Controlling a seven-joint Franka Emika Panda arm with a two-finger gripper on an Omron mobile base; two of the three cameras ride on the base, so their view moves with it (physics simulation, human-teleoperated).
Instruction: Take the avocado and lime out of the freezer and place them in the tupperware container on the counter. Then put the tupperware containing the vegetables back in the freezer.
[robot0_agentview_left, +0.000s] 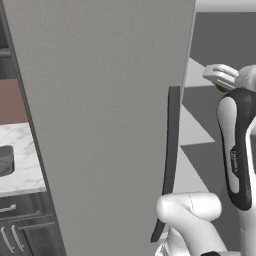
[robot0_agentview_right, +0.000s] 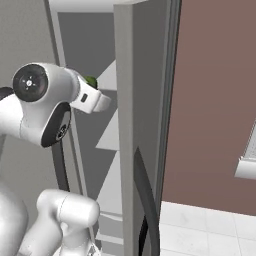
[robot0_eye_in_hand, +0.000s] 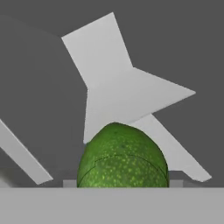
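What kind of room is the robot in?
It looks like a kitchen. A tall grey freezer stands open beside a white marble counter, and a green fruit sits inside by the freezer's pale shelves.

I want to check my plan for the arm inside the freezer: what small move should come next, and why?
Probably lift the green fruit a little off the shelf and draw it back out of the freezer. In the hand view the fruit sits right at the end effector, seemingly gripped, and the tupperware container waits on the counter.
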